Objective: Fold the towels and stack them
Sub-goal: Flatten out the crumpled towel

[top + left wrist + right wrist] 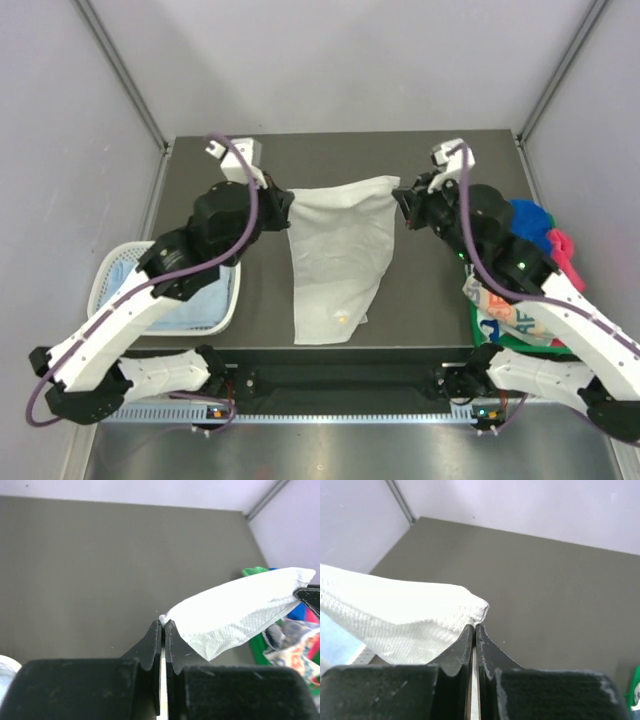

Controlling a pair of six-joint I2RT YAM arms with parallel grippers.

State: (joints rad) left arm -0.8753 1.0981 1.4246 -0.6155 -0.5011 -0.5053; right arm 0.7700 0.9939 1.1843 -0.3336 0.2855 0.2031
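A whitish-grey towel [338, 255] hangs stretched between both grippers above the dark table [430, 160], its lower end trailing toward the near edge. My left gripper [285, 208] is shut on the towel's left top corner [235, 612]. My right gripper [400, 205] is shut on the right top corner [410, 610]. In the left wrist view the jaws [164, 625] pinch a bit of cloth at their tips. The right wrist view shows the same at its jaws [473, 626]. More towels, blue [530, 222], pink [565, 255], green and a printed one [510, 318], lie heaped at the right edge.
A white mesh basket [105, 275] with a pale blue towel [195, 305] inside stands at the left, partly under my left arm. The booth's walls rise on three sides of the table.
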